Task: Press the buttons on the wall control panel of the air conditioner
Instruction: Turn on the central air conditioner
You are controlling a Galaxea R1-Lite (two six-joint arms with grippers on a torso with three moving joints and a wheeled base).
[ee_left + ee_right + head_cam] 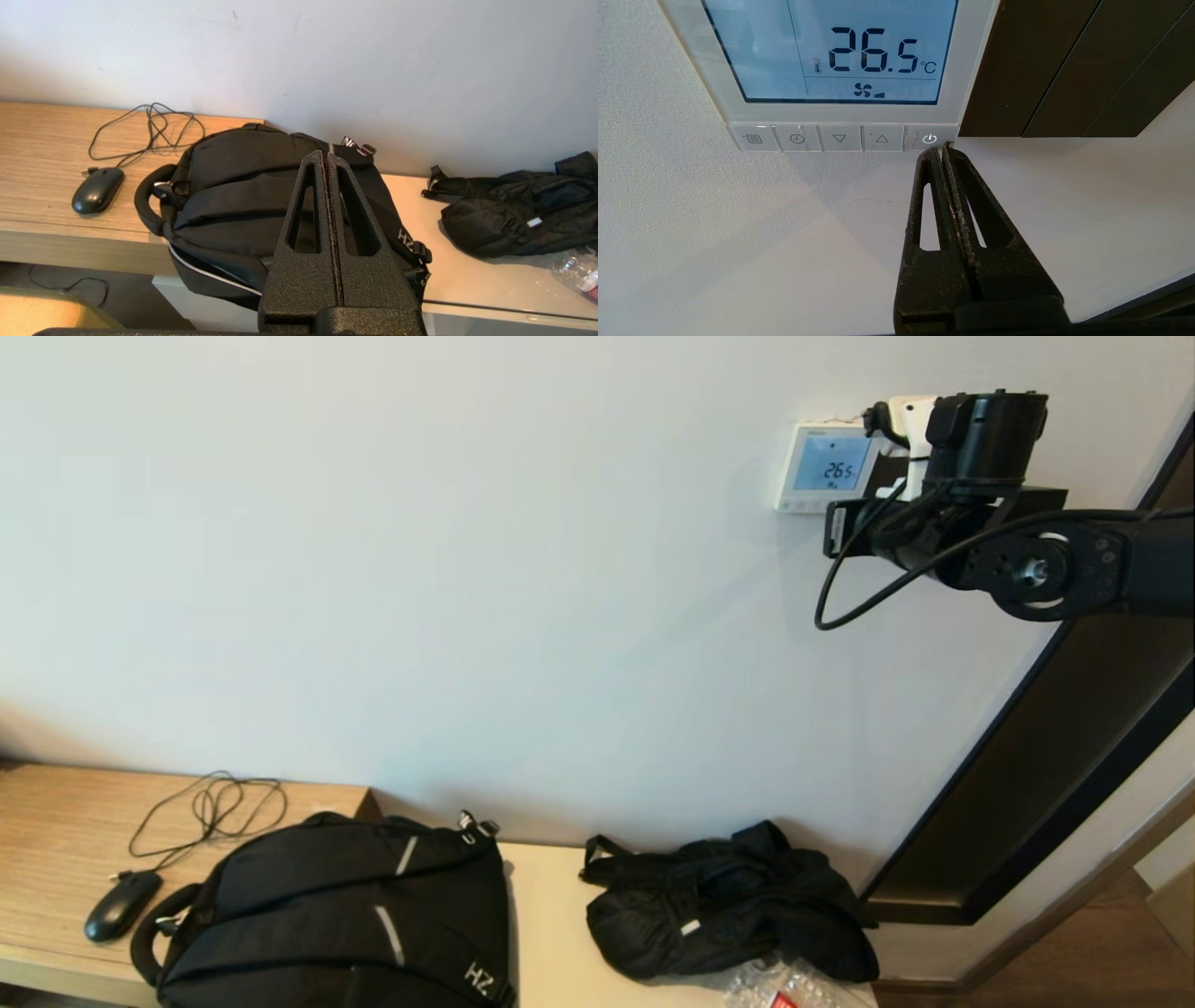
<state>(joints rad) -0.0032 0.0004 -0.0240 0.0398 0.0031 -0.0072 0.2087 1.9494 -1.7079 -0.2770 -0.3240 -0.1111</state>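
The wall control panel [826, 467] is a white square with a pale blue screen reading 26.5 [873, 49], high on the wall. A row of small grey buttons [840, 138] runs along its bottom edge. My right gripper [944, 148] is shut and empty. Its tips sit at the lower corner of the power button [929, 138], the end button next to the black panel; I cannot tell if they touch it. In the head view my right arm [1027, 560] reaches to the panel and hides the fingers. My left gripper [325, 154] is shut, empty and parked above the backpack.
A plain black panel [1017, 70] adjoins the white one. A dark door frame [1046, 756] runs down the right. On the bench below lie a black backpack [345, 915], a black mouse [121, 905] with its cable, a crumpled black bag [728, 905] and a plastic bottle [784, 985].
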